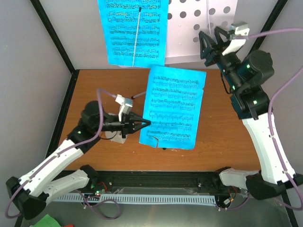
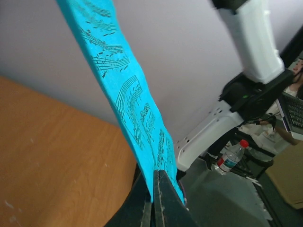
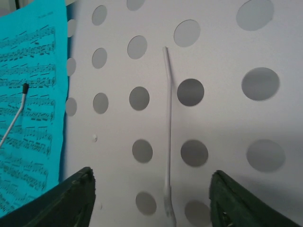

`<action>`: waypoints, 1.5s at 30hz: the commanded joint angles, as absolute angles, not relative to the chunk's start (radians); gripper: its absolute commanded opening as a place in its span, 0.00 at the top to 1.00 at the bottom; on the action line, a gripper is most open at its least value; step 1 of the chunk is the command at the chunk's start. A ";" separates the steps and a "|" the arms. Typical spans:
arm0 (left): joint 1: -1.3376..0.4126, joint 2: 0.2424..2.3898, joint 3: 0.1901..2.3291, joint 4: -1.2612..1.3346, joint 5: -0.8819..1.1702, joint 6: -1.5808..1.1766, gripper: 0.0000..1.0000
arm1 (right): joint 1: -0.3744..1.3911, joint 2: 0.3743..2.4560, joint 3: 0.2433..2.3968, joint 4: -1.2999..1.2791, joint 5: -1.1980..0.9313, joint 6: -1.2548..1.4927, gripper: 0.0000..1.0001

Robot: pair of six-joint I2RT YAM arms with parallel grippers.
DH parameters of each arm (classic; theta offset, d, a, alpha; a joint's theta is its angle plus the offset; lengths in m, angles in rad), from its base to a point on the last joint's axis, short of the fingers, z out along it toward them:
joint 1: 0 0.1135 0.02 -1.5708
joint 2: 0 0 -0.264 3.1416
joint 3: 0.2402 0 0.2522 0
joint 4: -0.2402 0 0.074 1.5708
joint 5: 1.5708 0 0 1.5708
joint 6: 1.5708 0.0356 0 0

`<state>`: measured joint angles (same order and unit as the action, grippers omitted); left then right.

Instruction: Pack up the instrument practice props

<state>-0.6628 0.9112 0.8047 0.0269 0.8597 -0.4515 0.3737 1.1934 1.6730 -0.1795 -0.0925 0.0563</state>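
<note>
Top external view hides a good deal on the left: a small white shape (image 1: 112, 135) peeks out from under the left arm, too covered for us to name. That arm is raised high over the table (image 1: 218, 123) with its elbow bent. Its left gripper (image 1: 145, 124) points level to the right and is clamped on the left edge of a loose sheet (image 1: 174, 108). In the left wrist view the fingers (image 2: 163, 198) are pressed together, with the page rising edge-on between them. From above, the page sits tilted over the tabletop (its printed staves face the camera).

We count two cyan pages: this one and a second sheet (image 1: 132, 30). The second rests on the stand's perforated tray (image 1: 199, 28) at the back, which is cut off by the frame's top edge, its legs mostly out of sight. Two thin holders show in the right wrist view: a black-tipped wire (image 3: 14, 118) across the second sheet and a white wire (image 3: 167, 123) on bare tray.

At right, the right arm stands tall with its wrist bent toward the tray. The right gripper (image 1: 211, 46) is spread wide and holds nothing.
</note>
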 commanded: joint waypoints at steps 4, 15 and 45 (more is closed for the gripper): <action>-0.664 1.174 0.759 0.143 0.890 -0.463 1.00 | 0.371 1.078 1.554 -0.190 -0.066 0.017 0.10; -0.785 1.588 0.980 0.032 0.765 -0.343 1.00 | 0.370 0.959 1.375 -0.224 -0.080 0.032 0.00; -0.898 2.093 1.481 -0.153 0.587 -0.244 0.91 | 0.370 0.851 1.144 -0.267 -0.067 0.122 0.00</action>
<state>-0.8967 2.0739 1.4220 -0.1303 0.6216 -0.2733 0.3737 0.8848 1.1629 -0.2878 -0.0666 0.0856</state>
